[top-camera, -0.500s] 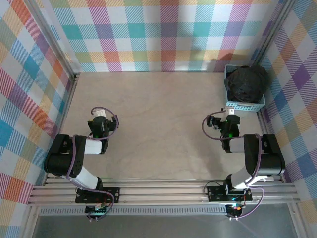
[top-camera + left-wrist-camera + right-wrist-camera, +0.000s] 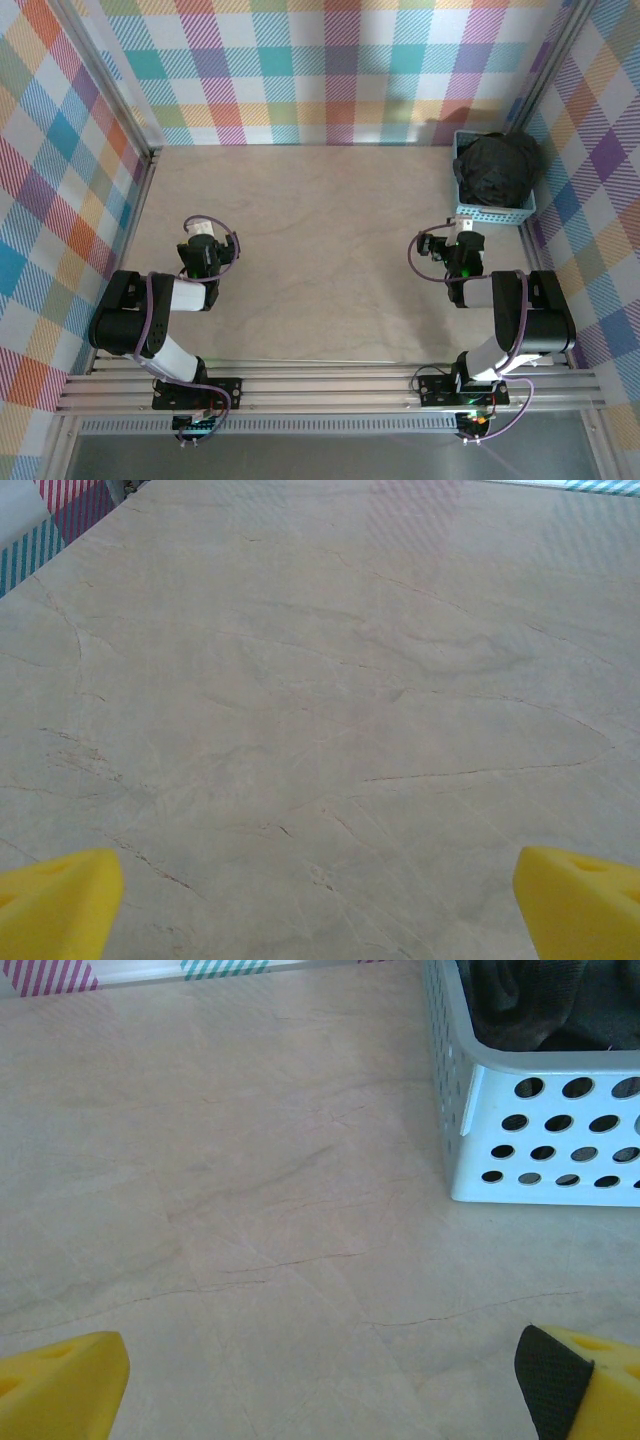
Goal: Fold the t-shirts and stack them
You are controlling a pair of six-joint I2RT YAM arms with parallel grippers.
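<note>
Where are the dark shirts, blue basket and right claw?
t-shirts point(image 2: 497, 167): top view, middle of the heap.
basket point(image 2: 478, 1135): right wrist view, holed front wall.
right gripper point(image 2: 320, 1385): right wrist view, midway between fingertips.

Overhead view looking down on table, wrist views low, close, facing forward, right one sharing basket

The left arm is seen folded back at the elbow, with the forearm brought forward and the wrist pointed away from its base. The left gripper is held wide open and empty, its yellow fingertips set far apart at the lower corners of the wrist view. The right arm is folded in much the same way, mirrored. The right gripper is likewise spread wide and empty, and a dark pad is shown on the inner face of one fingertip.
</note>
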